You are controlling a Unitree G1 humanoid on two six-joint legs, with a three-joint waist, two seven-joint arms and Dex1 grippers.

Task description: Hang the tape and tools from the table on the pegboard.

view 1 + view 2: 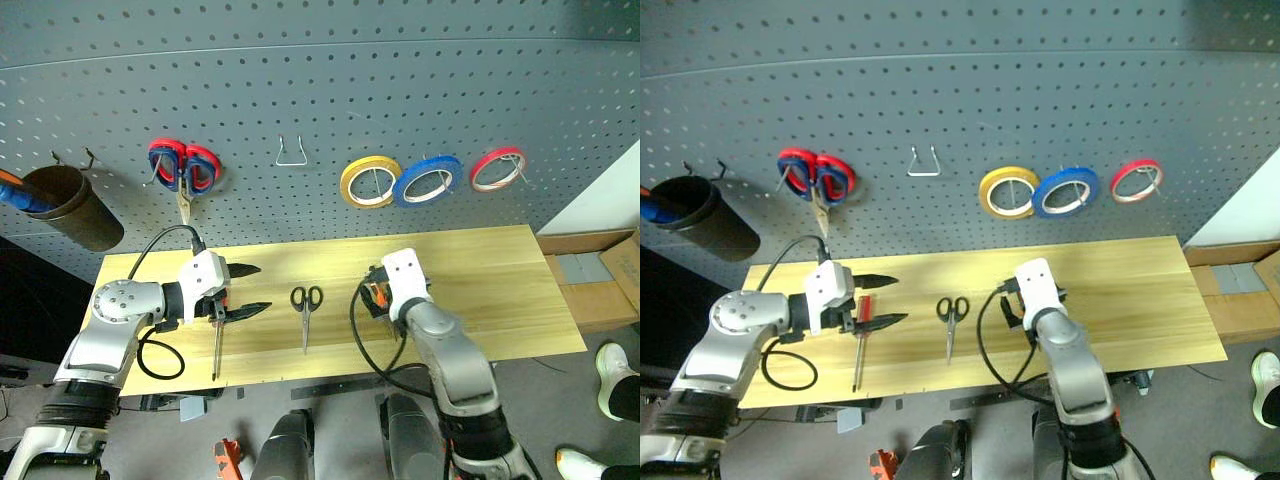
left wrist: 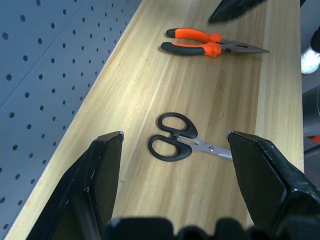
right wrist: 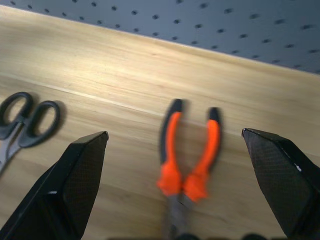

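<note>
— Hanging already, is the ring-shaped blue tape roll (image 1: pixel 427 181)?

— Yes, sitting on the dark grey pegboard (image 1: pixel 330 90), twelve o'clock from the right gripper (image 3: pixel 175 145), whose jaws are gaping wide over orange-handled pliers (image 3: pixel 187 160).

— Left gripper (image 2: pixel 175 137)?

— Partly open, holding nothing, above the light wooden table (image 1: pixel 480 290).

A: What's on the table (image 1: pixel 520 300)?
B: Screwdriver (image 1: pixel 217 345) near the left end, scissors (image 1: pixel 306 310) mid-table, pliers (image 3: pixel 187 157) just right of them.
A: Pegboard (image 1: pixel 400 90)?
B: Behind the rear edge. Hung scissors (image 1: pixel 183 170) left, three tape rolls right, the tape (image 1: pixel 428 180) in the middle.
</note>
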